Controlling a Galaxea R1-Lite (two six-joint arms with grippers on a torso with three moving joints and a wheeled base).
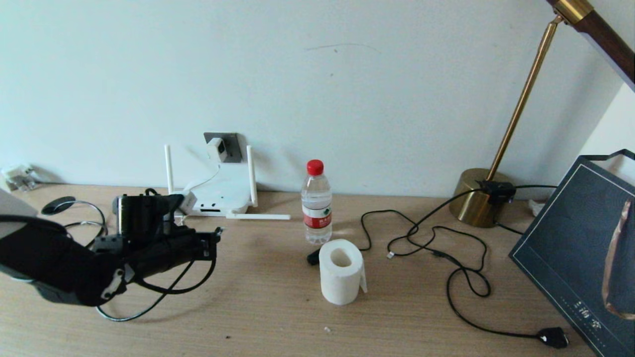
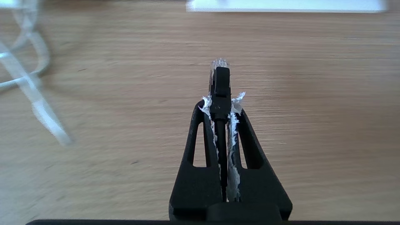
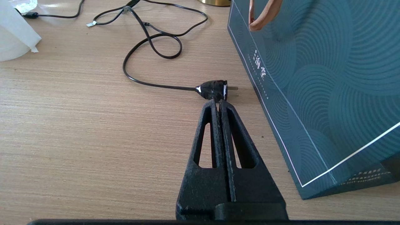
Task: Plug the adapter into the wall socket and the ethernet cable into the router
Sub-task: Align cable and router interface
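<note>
Already the left gripper (image 2: 220,103) pinches the cable (image 2: 220,81) behind its clear plug, tip aimed forward for the router (image 1: 221,196). The adapter (image 1: 217,148) sits in the socket (image 1: 229,141). The right gripper (image 3: 218,104) rests closed, empty, over the table.

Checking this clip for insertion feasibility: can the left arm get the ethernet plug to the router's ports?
Probably yes. The left gripper, shut on the ethernet cable, hovers over bare desk near the router; only the fallen antenna lies beside the ports.
</note>
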